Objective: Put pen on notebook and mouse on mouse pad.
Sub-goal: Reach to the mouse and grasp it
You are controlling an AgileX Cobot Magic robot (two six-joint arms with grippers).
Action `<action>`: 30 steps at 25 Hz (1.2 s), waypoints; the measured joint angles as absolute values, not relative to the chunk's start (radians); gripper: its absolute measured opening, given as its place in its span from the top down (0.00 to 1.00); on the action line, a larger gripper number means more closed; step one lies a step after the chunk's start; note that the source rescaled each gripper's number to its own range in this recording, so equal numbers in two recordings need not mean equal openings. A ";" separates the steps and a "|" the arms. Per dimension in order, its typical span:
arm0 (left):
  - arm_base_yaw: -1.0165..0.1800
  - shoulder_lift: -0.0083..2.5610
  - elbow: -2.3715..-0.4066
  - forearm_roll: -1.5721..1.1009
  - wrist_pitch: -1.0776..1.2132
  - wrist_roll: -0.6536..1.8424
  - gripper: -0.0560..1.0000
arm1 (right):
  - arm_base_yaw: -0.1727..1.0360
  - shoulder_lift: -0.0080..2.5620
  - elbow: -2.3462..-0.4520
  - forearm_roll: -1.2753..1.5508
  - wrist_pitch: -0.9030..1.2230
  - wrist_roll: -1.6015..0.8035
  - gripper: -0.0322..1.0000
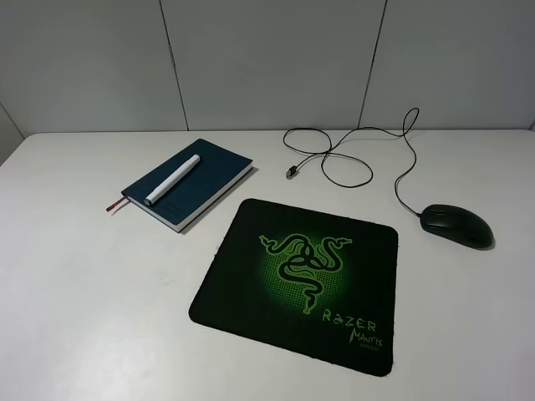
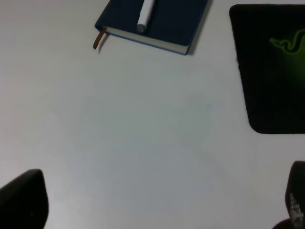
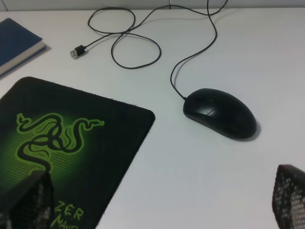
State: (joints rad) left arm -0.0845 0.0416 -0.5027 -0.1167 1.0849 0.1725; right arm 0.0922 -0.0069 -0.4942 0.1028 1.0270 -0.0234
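Note:
The white pen (image 1: 173,180) lies diagonally on the dark teal notebook (image 1: 209,180) at the back left of the table; both also show in the left wrist view, pen (image 2: 146,15) on notebook (image 2: 171,24). The black mouse (image 1: 456,225) rests on the bare table to the right of the mouse pad (image 1: 251,284), apart from it. In the right wrist view the mouse (image 3: 220,113) sits to the right of the pad (image 3: 109,138). My left gripper (image 2: 157,205) hangs open over bare table. My right gripper (image 3: 157,200) is open, short of the mouse. Neither arm appears in the exterior high view.
The mouse's thin cable (image 1: 351,159) loops across the back of the table and ends in a USB plug (image 1: 292,173) near the notebook's right corner. A reddish ribbon bookmark (image 1: 115,205) sticks out of the notebook. A grey panelled wall stands behind the table.

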 joint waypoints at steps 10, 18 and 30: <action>-0.001 -0.006 -0.494 -0.136 1.080 0.219 0.00 | 0.092 -0.007 -0.494 0.103 1.027 -0.023 0.00; -0.001 -0.006 -0.494 -0.136 1.079 0.219 0.00 | 0.092 -0.007 -0.494 0.103 1.027 -0.023 0.00; -0.001 -0.006 -0.494 -0.136 1.079 0.219 0.00 | 0.092 -0.007 -0.494 0.103 1.027 -0.023 0.00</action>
